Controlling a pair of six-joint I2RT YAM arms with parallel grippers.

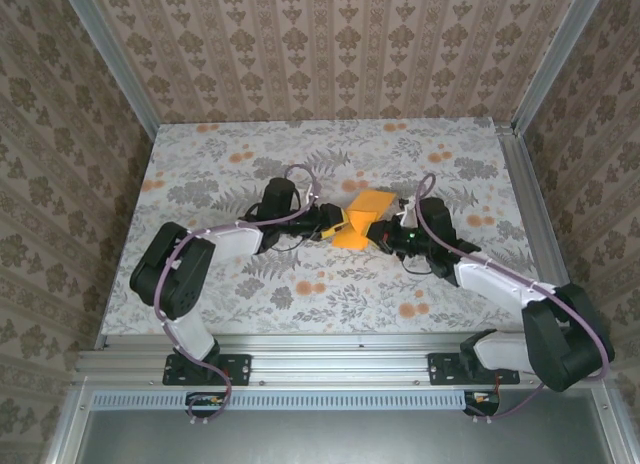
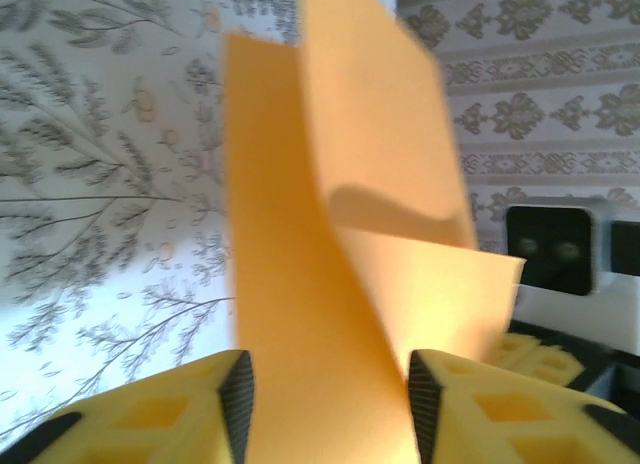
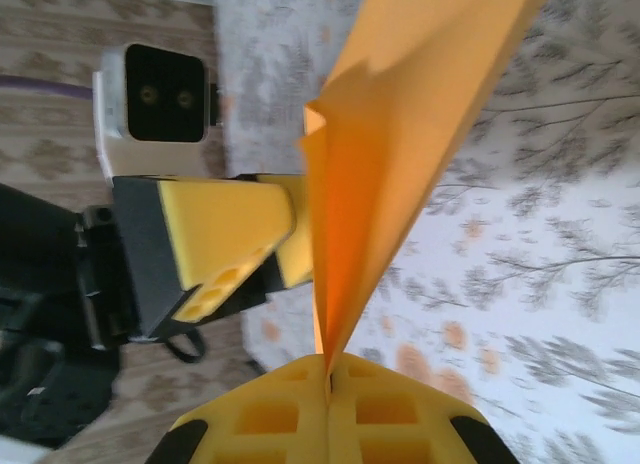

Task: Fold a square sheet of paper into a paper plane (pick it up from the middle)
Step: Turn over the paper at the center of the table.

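The right end effector clamps the sheet of paper from 3 o'clock; the left end effector, at 9 o'clock, stands half open around it. Such a one-sided hold may let the fold spring apart

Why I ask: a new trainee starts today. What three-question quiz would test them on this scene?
1. True or false: the right tool is shut on the folded bright orange paper sheet.
2. Multiple choice: the jaws of the left tool are A) pressed together on nothing, B) apart with the paper between them, C) far away from the paper.
3. Fill in: the grey fabric tablecloth carries a ____ print.

Key: 1 true; 2 B; 3 floral.
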